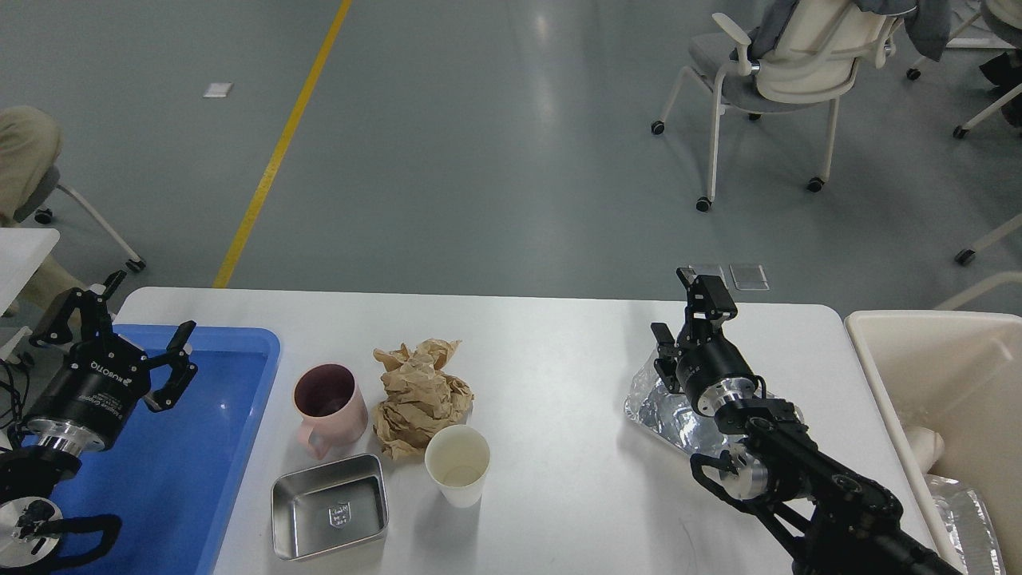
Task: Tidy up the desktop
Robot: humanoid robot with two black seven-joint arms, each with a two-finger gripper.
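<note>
The right gripper (683, 311) is hovering over the crumpled foil (663, 407) near the right end of the surface (559, 351), its jaws parted and holding nothing. Judging by the bin (934, 359) just beside that end, already holding foil scraps, the step in hand is likely picking this foil up and binning it. To do it well, the jaws should be coming straight down over the thickest crumple, closing firmly on a fold, not a thin edge, then lifting clear before swinging right over the rim. The right arm is reaching in from the lower right, wrist bent up, fingers pointing away. The left gripper (148, 351) is hanging over the blue tray (255, 359), jaws spread, empty. A mug (329, 403), brown paper (419, 395), cup (457, 463) and steel dish (329, 507) are waiting mid-surface.
</note>
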